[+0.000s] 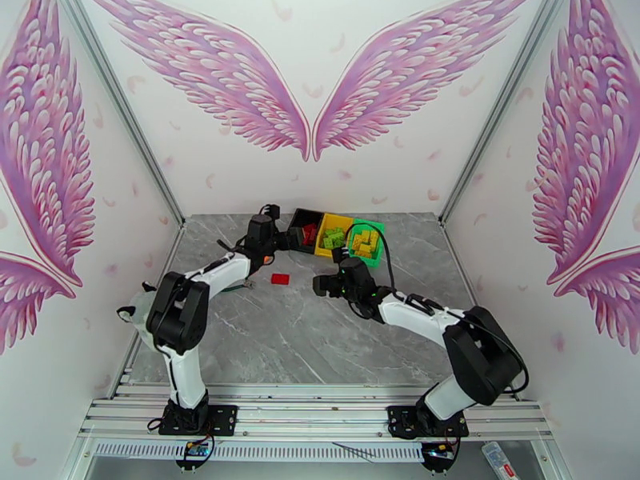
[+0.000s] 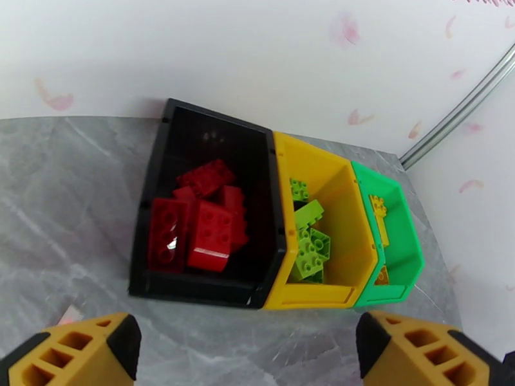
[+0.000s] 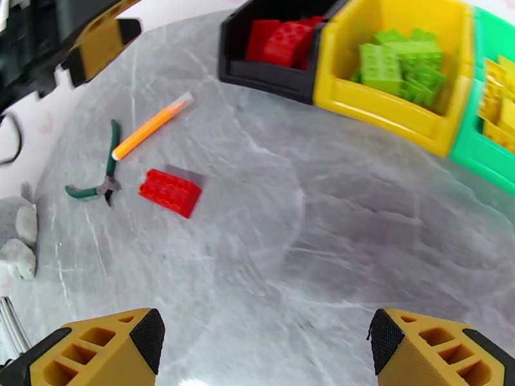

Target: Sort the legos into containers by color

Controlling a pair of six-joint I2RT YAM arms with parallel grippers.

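A single red lego [image 3: 170, 192] lies loose on the grey table [image 3: 309, 252], also seen from above as the red lego [image 1: 280, 278]. At the back stand the black container [image 2: 193, 287] holding red legos [image 2: 209, 236], the yellow container [image 2: 309, 294] holding light green legos [image 2: 309, 249], and the green container [image 2: 386, 294] holding yellow legos [image 2: 380, 210]. My left gripper [image 2: 248, 355] hovers open and empty just before the black container. My right gripper [image 3: 264, 349] is open and empty over bare table, to the right of the loose red lego.
Green-handled pliers [image 3: 96, 181] and an orange stick [image 3: 151, 127] lie left of the loose red lego. The white back wall stands right behind the containers. The left arm's finger [image 3: 103, 40] hangs just before the black container.
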